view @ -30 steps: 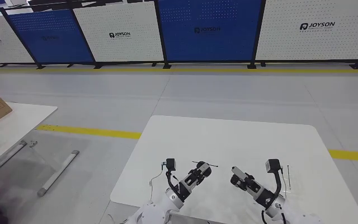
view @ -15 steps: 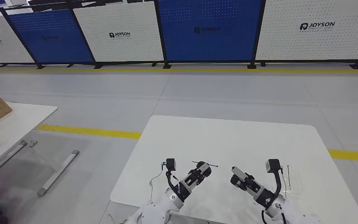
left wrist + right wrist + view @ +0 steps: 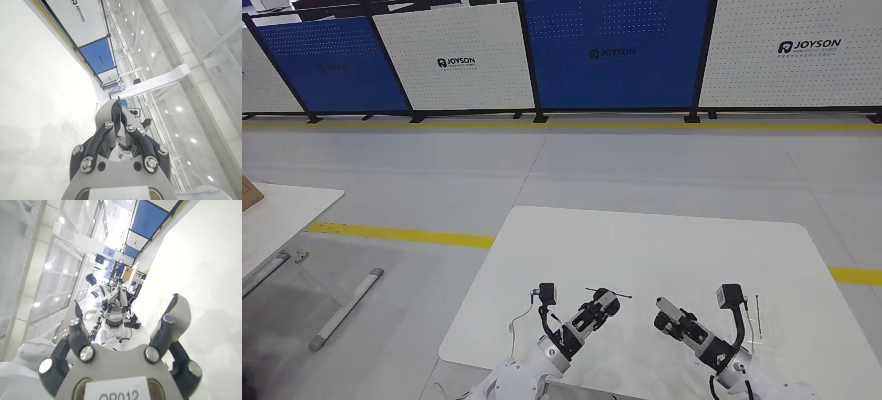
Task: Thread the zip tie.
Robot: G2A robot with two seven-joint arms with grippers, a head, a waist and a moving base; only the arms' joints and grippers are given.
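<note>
black zip tie [image 3: 594, 291] sits pinched in the left gripper [image 3: 607, 300], high over the near part of the white table [image 3: 662, 250]. the fingers are pressed together on it. in the left wrist view the tie [image 3: 119, 117] shows as a thin dark strip edge-on between the two closed fingers, and its ends stick out past the left gripper [image 3: 119, 106] on both sides.

just beside the left gripper, on the robot's right, hangs the right gripper [image 3: 662, 314]. it faces the left gripper with its fingers spread wide apart. the right wrist view shows those fingers [image 3: 177, 306] parted over the tabletop, with the left gripper [image 3: 117, 296] seen farther off between them.

farther to that same side, well apart from the left gripper and past the right one, one thin black strip lies flat on the table. it looks like another tie, though it is too small to be sure.

beyond the left gripper the tabletop runs to its far edge. past that a yellow floor line [image 3: 402, 235] crosses the grey floor, and farthest from the left gripper stands a row of blue and white perforated panels [image 3: 617, 55].
</note>
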